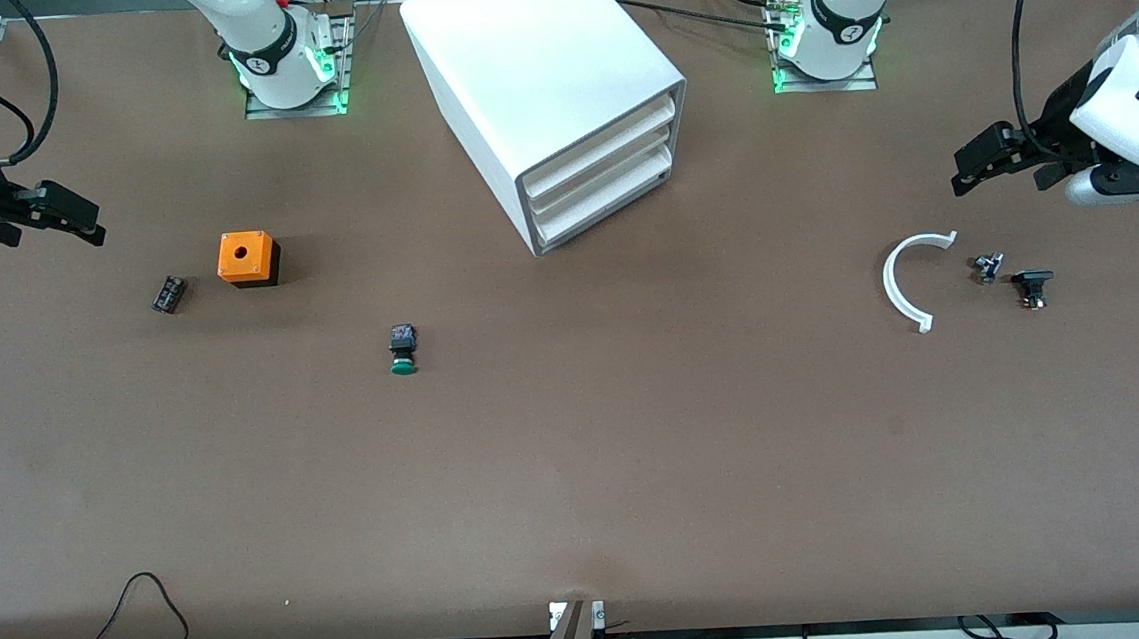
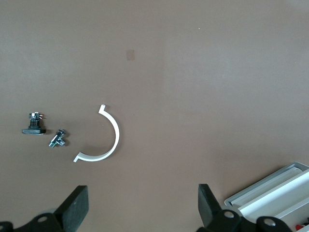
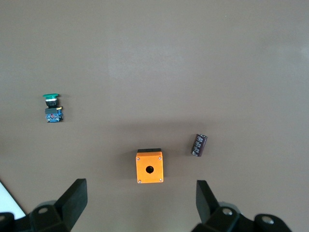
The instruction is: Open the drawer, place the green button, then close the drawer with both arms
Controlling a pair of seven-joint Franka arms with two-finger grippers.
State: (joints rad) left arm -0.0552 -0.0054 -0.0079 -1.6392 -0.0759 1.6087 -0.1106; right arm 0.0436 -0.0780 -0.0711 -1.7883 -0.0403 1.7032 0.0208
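The white cabinet (image 1: pixel 553 90) stands mid-table with all three drawers shut; the lowest drawer (image 1: pixel 604 212) faces the left arm's end and the front camera. Its corner shows in the left wrist view (image 2: pixel 270 198). The green-capped button (image 1: pixel 402 350) lies on its side on the table, nearer the front camera than the cabinet. It also shows in the right wrist view (image 3: pixel 51 107). My right gripper (image 1: pixel 81 221) hangs open and empty over the right arm's end, its fingertips (image 3: pixel 77 195) wide apart. My left gripper (image 1: pixel 975 166) hangs open and empty over the left arm's end, its fingertips (image 2: pixel 79 203) wide apart.
An orange cube with a hole (image 1: pixel 246 258) and a small black part (image 1: pixel 169 293) lie under the right gripper's end. A white plastic arc (image 1: pixel 903 281) and two small dark parts (image 1: pixel 988 267) (image 1: pixel 1032 287) lie toward the left arm's end.
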